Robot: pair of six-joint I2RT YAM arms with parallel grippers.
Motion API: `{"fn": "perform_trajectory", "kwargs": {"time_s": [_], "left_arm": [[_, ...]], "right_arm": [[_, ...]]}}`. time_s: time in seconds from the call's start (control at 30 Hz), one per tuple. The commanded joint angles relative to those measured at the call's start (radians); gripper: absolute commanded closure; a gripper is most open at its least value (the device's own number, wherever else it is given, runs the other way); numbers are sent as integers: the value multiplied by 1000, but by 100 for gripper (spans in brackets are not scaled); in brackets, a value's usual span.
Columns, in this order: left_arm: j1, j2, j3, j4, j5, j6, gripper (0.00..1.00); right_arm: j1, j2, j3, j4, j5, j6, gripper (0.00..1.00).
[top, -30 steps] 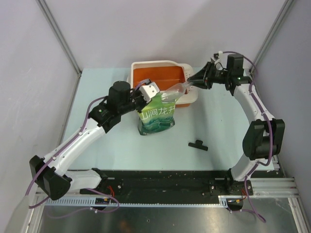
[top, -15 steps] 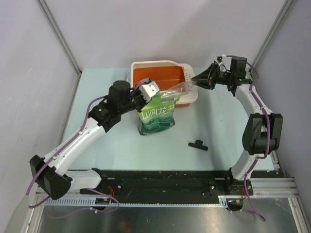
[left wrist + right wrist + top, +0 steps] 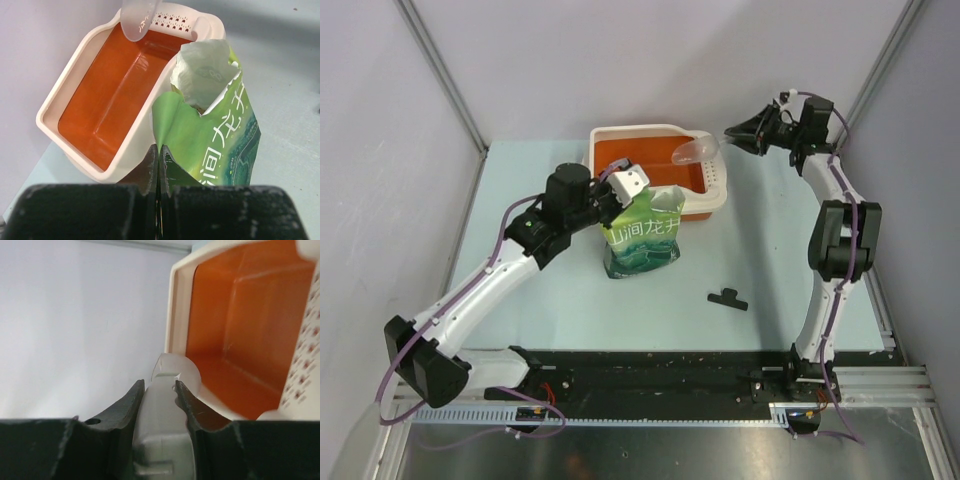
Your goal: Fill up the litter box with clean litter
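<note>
1. Litter: loose, light granules, spills easily. It's hidden inside pouch, so take w/ scoop, not jaws.
2. Box at far table edge, orange floor bare.
3. L gripper pinched shut on pouch top; R gripper clamped on scoop handle.
4. Floppy pouch mouth beside box may block scoop; black clip well apart.

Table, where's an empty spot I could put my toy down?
A big bare patch of table lies between the green pouch, the black clip and the right arm. Another lies left of the litter box. It's crowded at the box's near side, where the left gripper pinches the pouch.
</note>
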Motion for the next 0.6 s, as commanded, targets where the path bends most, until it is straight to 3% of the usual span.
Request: {"fn": "perform_trajectory", "kwargs": {"time_s": [0.0, 0.23, 0.3, 0.5, 0.57], "left_arm": [[15, 3, 73, 41, -36, 23, 100], [16, -18, 70, 17, -13, 31, 100], [15, -24, 61, 17, -6, 29, 100], [15, -58, 27, 18, 51, 25, 100], [16, -67, 20, 20, 66, 20, 100]], "right_arm": [[36, 149, 194, -15, 69, -98, 100], [136, 204, 517, -374, 372, -643, 100], [165, 159, 504, -390, 449, -837, 100], [343, -102, 219, -291, 732, -1437, 100], [377, -167, 148, -261, 808, -1494, 100]]}}
